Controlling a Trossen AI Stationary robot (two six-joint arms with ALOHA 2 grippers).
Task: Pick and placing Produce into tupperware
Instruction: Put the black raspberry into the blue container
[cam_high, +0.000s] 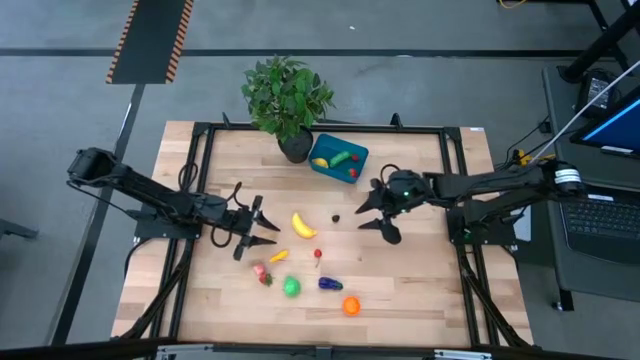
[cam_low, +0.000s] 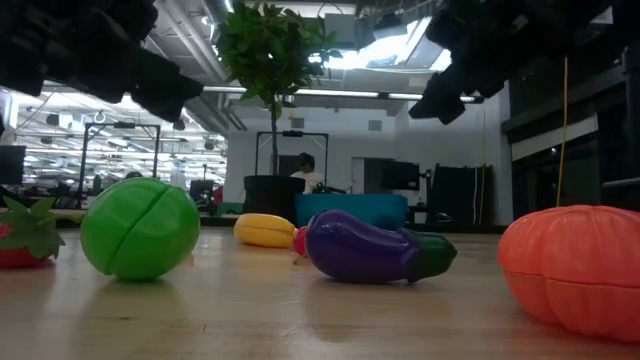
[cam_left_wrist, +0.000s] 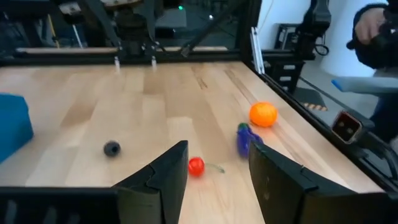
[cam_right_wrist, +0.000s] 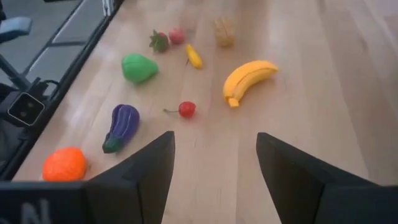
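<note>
Both sets of fingers are spread apart and empty right now. The left gripper (cam_high: 258, 232) hangs over the middle-left of the tabletop (cam_high: 420, 290), fingers moderately apart, pointing toward the banana (cam_high: 303, 225). The right gripper (cam_high: 378, 212) sits across from it with a wider gap, just below the teal tupperware (cam_high: 338, 158), which is up by the potted plant (cam_high: 285, 95).

What I'd worry about: the cherry (cam_left_wrist: 196, 165) is tiny and round with a thin stem, so a slightly off pinch could flick it away across the wood. The orange (cam_high: 351, 306) could roll too, and it's close to the front edge. Also both arms are aimed at the same middle patch, so they could bump if both go for the banana.

Count, loose on the tabletop: one banana, one cherry, one orange, one eggplant (cam_high: 329, 284), one green fruit (cam_high: 291, 287), one strawberry (cam_high: 262, 272), one small pink-red piece, one small yellow-orange piece (cam_high: 279, 256), one small dark ball (cam_high: 336, 217). In the tupperware I make out four pieces, yellow, green and two red. One container, one plant.
</note>
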